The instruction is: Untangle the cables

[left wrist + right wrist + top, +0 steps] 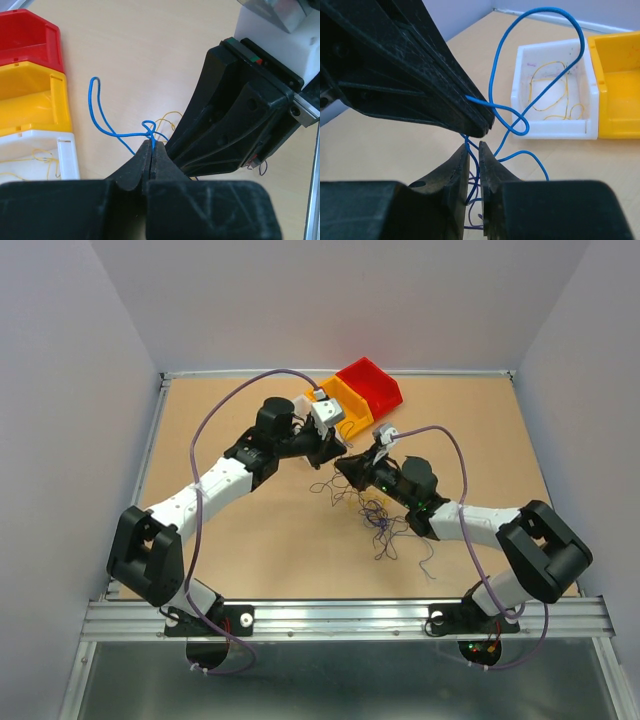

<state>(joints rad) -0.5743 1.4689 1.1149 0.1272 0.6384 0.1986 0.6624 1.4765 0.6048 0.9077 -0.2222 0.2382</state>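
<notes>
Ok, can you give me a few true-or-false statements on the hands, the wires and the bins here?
The left hand is shut on the blue wire. True.
The white bin is empty. False: yellow wire lies in it.
The yellow bin stands between the red bin and the white bin. True.
The right hand is far from the left hand. False: their tips nearly meet.
</notes>
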